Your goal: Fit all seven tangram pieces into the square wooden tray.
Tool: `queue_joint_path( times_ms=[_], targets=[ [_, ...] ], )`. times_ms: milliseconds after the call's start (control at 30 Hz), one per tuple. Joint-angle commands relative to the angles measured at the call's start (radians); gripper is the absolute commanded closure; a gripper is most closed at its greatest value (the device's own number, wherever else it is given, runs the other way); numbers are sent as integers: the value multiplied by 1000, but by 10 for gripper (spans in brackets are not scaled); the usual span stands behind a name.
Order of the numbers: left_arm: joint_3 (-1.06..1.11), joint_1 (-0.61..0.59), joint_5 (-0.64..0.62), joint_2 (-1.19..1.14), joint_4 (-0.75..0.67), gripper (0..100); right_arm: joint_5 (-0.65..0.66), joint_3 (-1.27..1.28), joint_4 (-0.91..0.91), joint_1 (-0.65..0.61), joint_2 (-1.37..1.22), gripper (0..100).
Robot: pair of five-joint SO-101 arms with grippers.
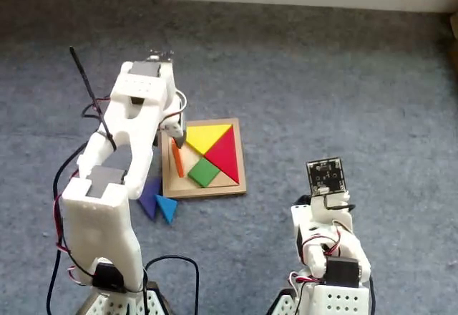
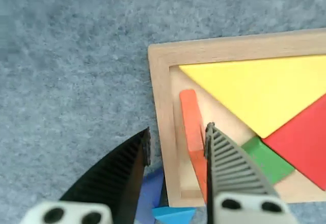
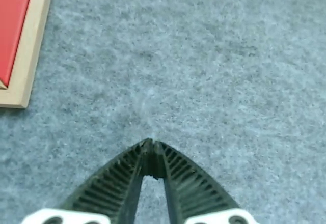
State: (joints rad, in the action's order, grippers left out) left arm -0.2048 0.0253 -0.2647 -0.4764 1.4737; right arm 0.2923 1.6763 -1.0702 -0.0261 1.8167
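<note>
The square wooden tray (image 1: 240,159) lies mid-table on the grey carpet. Inside it are a yellow triangle (image 1: 204,137), a red triangle (image 1: 226,152), a green square (image 1: 204,172) and a narrow orange piece (image 1: 177,160) along the left wall. In the left wrist view the orange piece (image 2: 192,132) leans beside the tray rim (image 2: 162,112). My left gripper (image 2: 177,138) is open, straddling that rim and the orange piece. It shows at the tray's left edge (image 1: 179,142) from above. My right gripper (image 3: 148,145) is shut, empty, above bare carpet.
A purple piece (image 1: 149,198) and a blue triangle (image 1: 167,207) lie on the carpet just outside the tray's near-left corner. The right arm (image 1: 325,236) stands folded at the near right, away from the tray corner (image 3: 20,81). Open carpet surrounds the tray.
</note>
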Motion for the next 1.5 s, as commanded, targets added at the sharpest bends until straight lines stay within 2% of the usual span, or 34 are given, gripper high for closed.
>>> queue_joint_path(
  times_ms=[0,300,533,700,767,833,1000,1467],
  targets=[
    [-113,-12,9,70,68,815,12,93,-2,13,12,992],
    [-151,-4,15,70,146,815,12,93,-2,13,12,992],
    [-140,65,60,58,186,815,12,93,-2,13,12,992],
    [-25,7,61,28,114,815,12,93,-4,13,12,992],
    [15,-21,100,8,86,815,12,93,-4,13,12,992],
    [31,-51,138,-5,81,816,12,93,-4,13,10,992],
    [27,-97,141,-5,86,816,12,93,-4,13,10,992],
    [-88,12,137,-7,137,816,12,93,-4,13,10,992]
  ],
)
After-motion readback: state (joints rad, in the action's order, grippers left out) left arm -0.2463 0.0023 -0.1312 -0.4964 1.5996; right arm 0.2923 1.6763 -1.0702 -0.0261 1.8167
